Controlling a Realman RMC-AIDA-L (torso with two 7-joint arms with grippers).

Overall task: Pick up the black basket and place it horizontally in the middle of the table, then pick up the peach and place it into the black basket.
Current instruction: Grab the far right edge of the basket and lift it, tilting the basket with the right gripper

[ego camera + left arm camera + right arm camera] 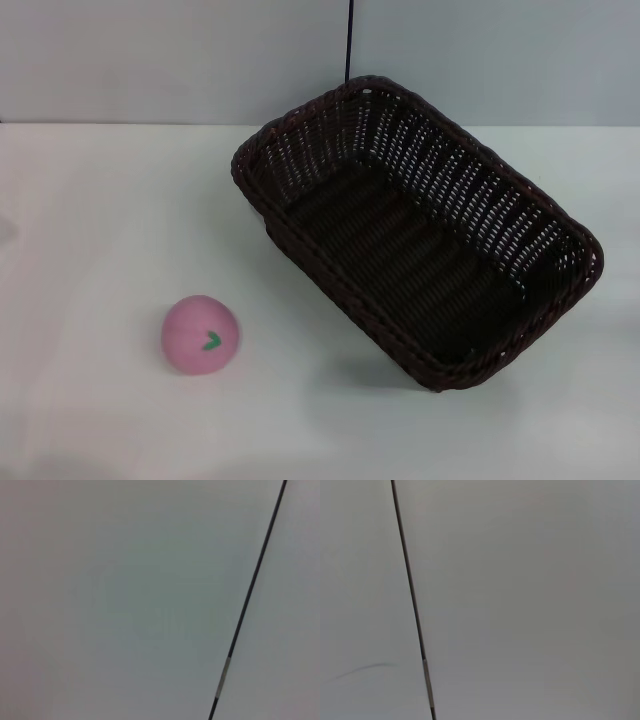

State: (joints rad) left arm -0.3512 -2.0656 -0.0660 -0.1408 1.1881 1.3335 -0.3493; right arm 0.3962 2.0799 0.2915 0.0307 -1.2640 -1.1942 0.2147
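Note:
The black basket is a large dark woven wicker basket. It stands on the white table right of centre, set diagonally, with its long side running from the far middle to the near right. It is empty. The peach is a small pink ball with a green mark. It lies on the table at the near left, apart from the basket. Neither gripper shows in any view. Both wrist views show only a grey wall with a thin dark line.
A thin dark line runs up the grey wall behind the table, above the basket's far corner. The same kind of line shows in the left wrist view and in the right wrist view.

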